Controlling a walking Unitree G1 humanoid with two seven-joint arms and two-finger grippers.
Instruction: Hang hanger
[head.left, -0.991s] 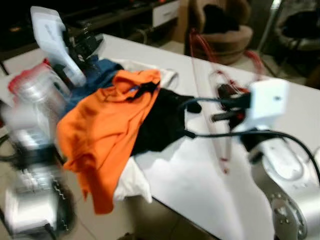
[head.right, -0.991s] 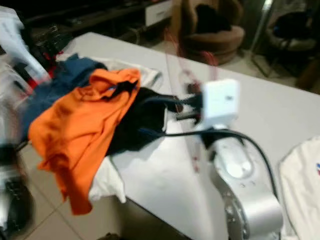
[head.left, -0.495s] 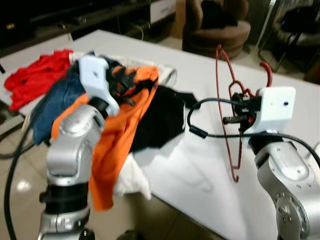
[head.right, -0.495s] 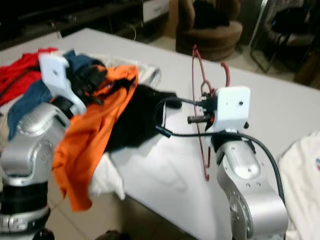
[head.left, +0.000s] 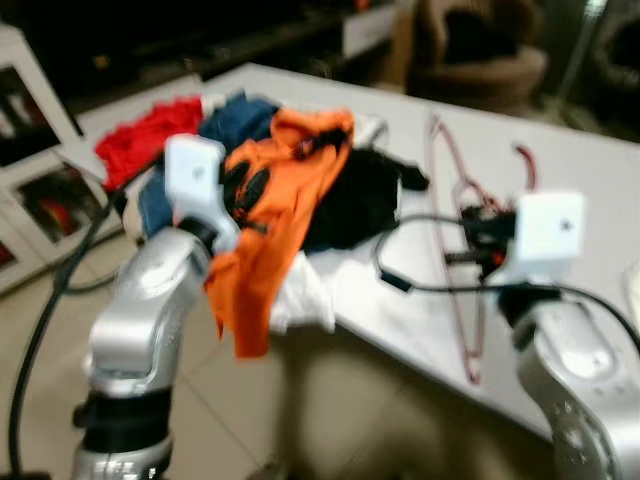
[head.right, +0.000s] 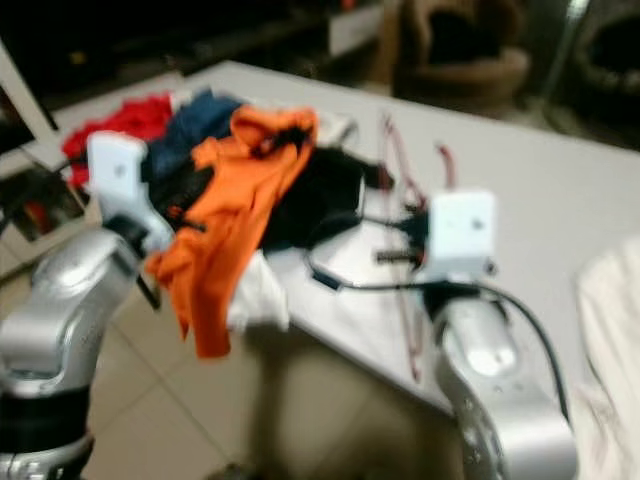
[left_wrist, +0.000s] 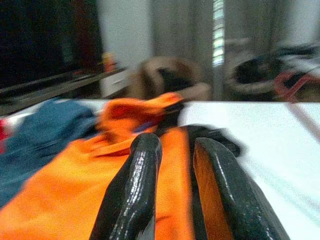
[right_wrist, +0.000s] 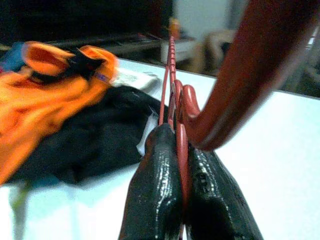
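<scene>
A white table (head.left: 590, 170) is carrying a heap of clothes at its near corner. An orange shirt (head.left: 280, 200) is draping over the table's edge, lying on a black garment (head.left: 355, 195), with blue (head.left: 235, 115) and red (head.left: 145, 135) clothes behind. The right gripper (right_wrist: 177, 165) is pinching a red wire hanger (head.left: 462, 260) tightly, holding it upright above the table. The left gripper (left_wrist: 172, 165) is holding its barely parted fingers above the orange shirt.

Dim living room, tiled floor

A brown armchair (head.left: 480, 55) is seen beyond the white table (head.left: 590, 160); beige floor tiles (head.right: 300, 400) lie below
</scene>
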